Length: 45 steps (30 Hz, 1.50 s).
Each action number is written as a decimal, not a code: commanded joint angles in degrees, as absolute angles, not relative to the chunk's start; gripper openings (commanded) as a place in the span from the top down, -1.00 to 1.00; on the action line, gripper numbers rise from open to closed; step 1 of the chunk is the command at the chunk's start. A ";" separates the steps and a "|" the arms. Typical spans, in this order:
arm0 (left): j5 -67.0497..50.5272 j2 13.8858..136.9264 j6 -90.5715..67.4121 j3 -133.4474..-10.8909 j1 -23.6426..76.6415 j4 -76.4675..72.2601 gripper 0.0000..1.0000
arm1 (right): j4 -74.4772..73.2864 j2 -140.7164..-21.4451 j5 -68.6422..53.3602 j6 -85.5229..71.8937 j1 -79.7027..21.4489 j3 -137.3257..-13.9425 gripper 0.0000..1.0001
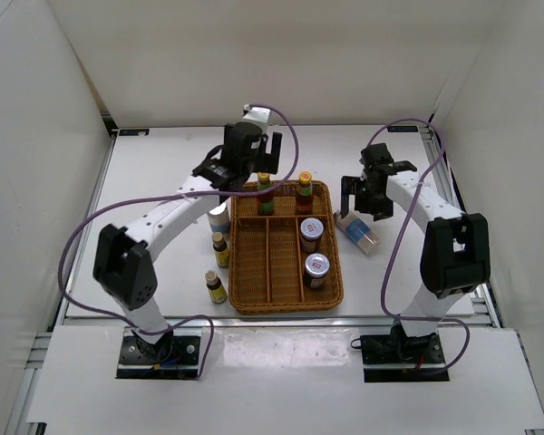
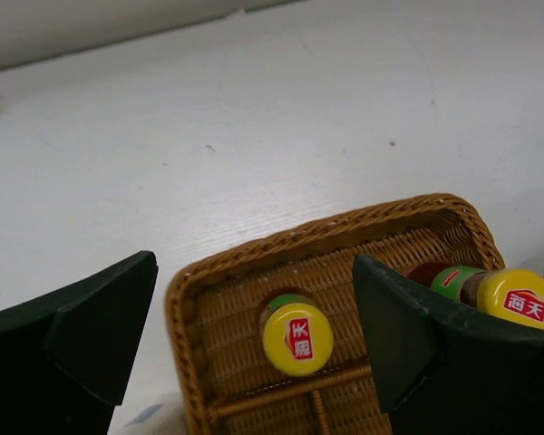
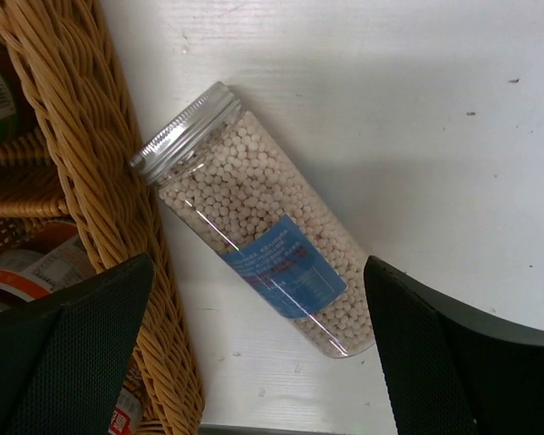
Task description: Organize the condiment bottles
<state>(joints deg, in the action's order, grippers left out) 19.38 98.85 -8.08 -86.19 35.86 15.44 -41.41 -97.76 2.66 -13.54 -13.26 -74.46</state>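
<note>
**A:** How are the arms posed?

**B:** The left arm [image 1: 163,217] stretches to the tray's [image 1: 281,304] far-left corner. The left gripper [image 1: 261,163] is spread wide above a sauce bottle [image 1: 266,192], holding nothing. The right arm [image 1: 426,208] bends down, and the right gripper [image 1: 367,198] gapes, also holding nothing, over a cylinder [image 1: 356,231] lying on the table [image 1: 163,163].

**A:** Do the wrist views add anything?

**B:** Clear wall, white beads [image 3: 254,190], blue label [image 3: 286,267], ribbed silver lid [image 3: 186,131] against woven wicker. Only overhead fully shows two jars [image 1: 312,234] in the tray and the yellow bottles [image 1: 220,249] to its left.
</note>
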 commanded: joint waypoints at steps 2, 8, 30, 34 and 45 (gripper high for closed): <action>29.92 86.68 -4.83 -90.62 36.21 21.70 -0.99 | -39.29 -93.96 5.00 -15.29 -13.71 -73.39 -1.00; 24.80 71.03 -10.10 -74.99 28.50 24.96 -0.99 | -39.29 -91.85 4.23 -15.29 -13.71 -72.86 -1.00; 1.85 75.06 -15.47 -60.56 23.47 22.85 -0.99 | -39.81 -86.13 -1.58 -15.29 -13.71 -71.28 -1.00; 1.85 75.06 -15.47 -59.33 23.47 22.85 -0.99 | -40.34 -86.13 -1.58 -15.29 -13.71 -71.28 -1.00; 4.66 77.17 -16.79 -58.27 22.94 24.96 -0.87 | -40.34 -86.13 -3.25 -15.29 -13.71 -70.14 -1.00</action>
<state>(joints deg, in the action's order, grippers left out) 4.51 77.38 -15.86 -58.54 23.29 24.05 -40.51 -87.66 -1.87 -14.85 -13.58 -70.35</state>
